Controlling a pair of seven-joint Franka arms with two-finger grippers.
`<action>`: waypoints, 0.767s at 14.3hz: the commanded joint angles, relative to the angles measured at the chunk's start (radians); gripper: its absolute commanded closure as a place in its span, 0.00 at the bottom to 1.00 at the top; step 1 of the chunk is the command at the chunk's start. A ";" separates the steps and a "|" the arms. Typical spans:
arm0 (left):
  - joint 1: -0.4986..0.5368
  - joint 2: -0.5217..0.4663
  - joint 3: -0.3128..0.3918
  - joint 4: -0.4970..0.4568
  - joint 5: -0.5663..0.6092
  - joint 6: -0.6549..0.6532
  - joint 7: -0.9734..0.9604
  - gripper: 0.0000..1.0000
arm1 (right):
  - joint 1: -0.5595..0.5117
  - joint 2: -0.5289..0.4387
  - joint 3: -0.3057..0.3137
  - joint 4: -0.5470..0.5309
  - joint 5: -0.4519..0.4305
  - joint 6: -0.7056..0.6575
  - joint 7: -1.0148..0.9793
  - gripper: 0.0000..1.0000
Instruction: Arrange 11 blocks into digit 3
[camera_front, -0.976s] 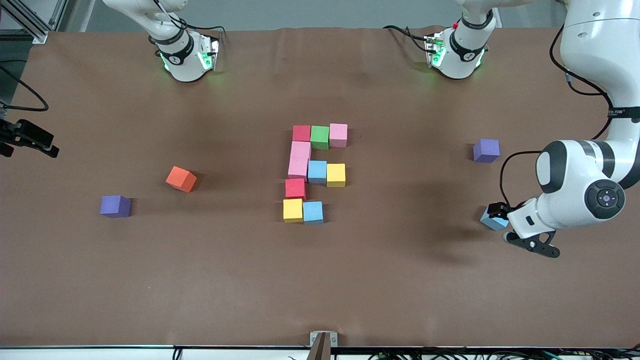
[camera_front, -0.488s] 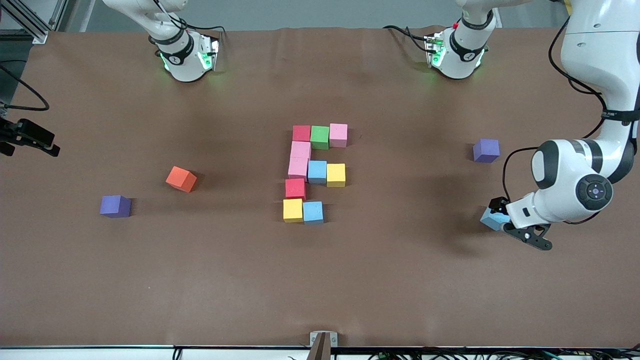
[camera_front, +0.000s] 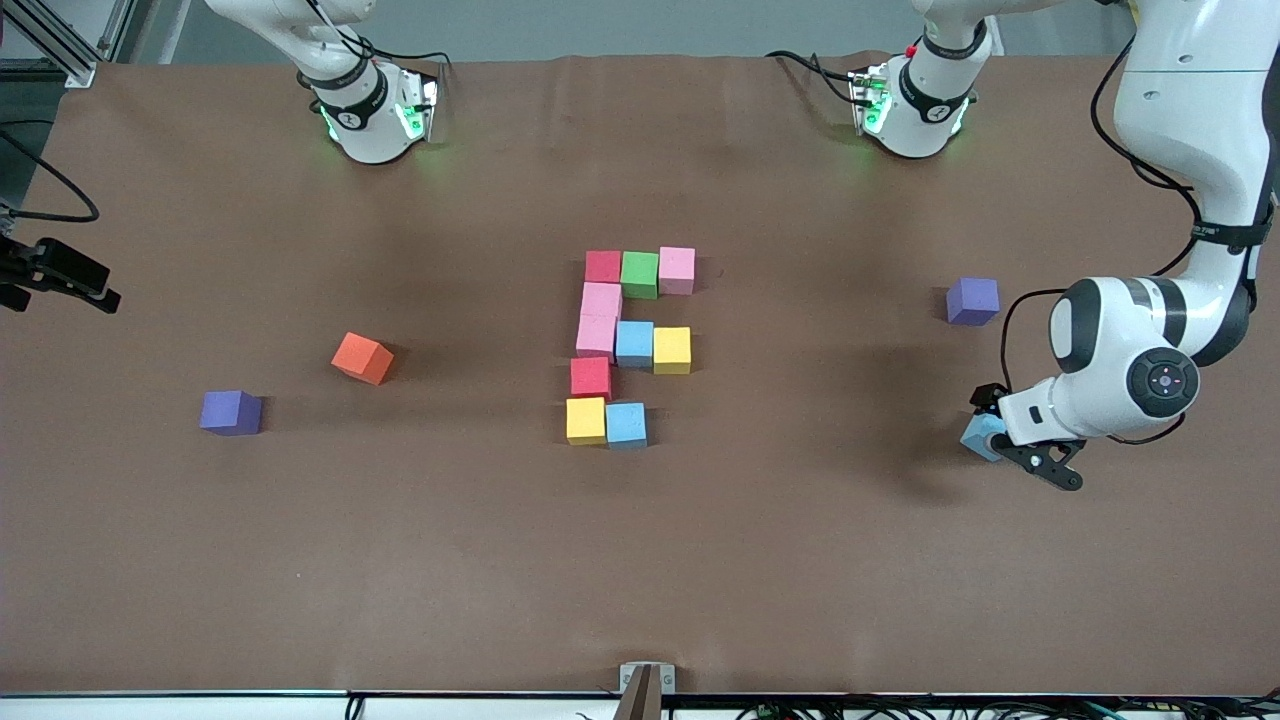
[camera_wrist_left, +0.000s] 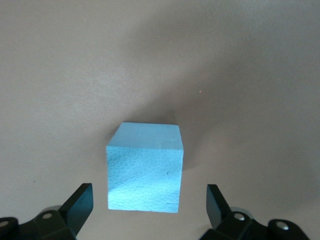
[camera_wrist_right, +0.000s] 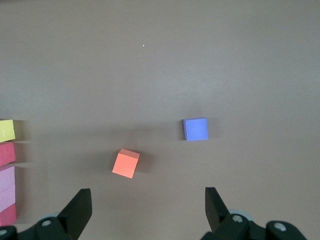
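A loose light blue cube (camera_front: 978, 437) lies on the brown table (camera_front: 800, 560) toward the left arm's end. My left gripper (camera_front: 986, 424) is low over it and open. In the left wrist view the cube (camera_wrist_left: 145, 170) sits between the two fingers (camera_wrist_left: 80, 205) with a gap on each side. The digit 3 (camera_front: 630, 343) is a figure of several touching cubes at the table's middle: red, green, pink, light blue and yellow. My right gripper (camera_wrist_right: 147, 205) is open and empty, high over the right arm's end of the table, and waits at the edge of the front view.
An orange cube (camera_front: 362, 358) and a purple cube (camera_front: 231, 412) lie toward the right arm's end; both show in the right wrist view, orange cube (camera_wrist_right: 125, 163) and purple cube (camera_wrist_right: 195, 129). A second purple cube (camera_front: 972, 301) lies farther from the camera than the loose blue cube.
My left arm's wrist has shifted a little toward the table's middle and the bases, staying at the light blue cube. The cube has barely moved. The figure is unchanged.
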 joint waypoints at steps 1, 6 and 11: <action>0.009 -0.031 -0.003 -0.038 0.021 0.021 0.012 0.00 | -0.020 -0.023 0.020 -0.022 -0.006 0.008 0.014 0.00; 0.014 -0.025 -0.003 -0.066 0.023 0.085 0.013 0.01 | -0.019 -0.023 0.020 -0.022 -0.006 0.010 0.014 0.00; 0.014 -0.020 -0.002 -0.112 0.023 0.174 0.013 0.01 | -0.019 -0.023 0.020 -0.022 -0.006 0.010 0.012 0.00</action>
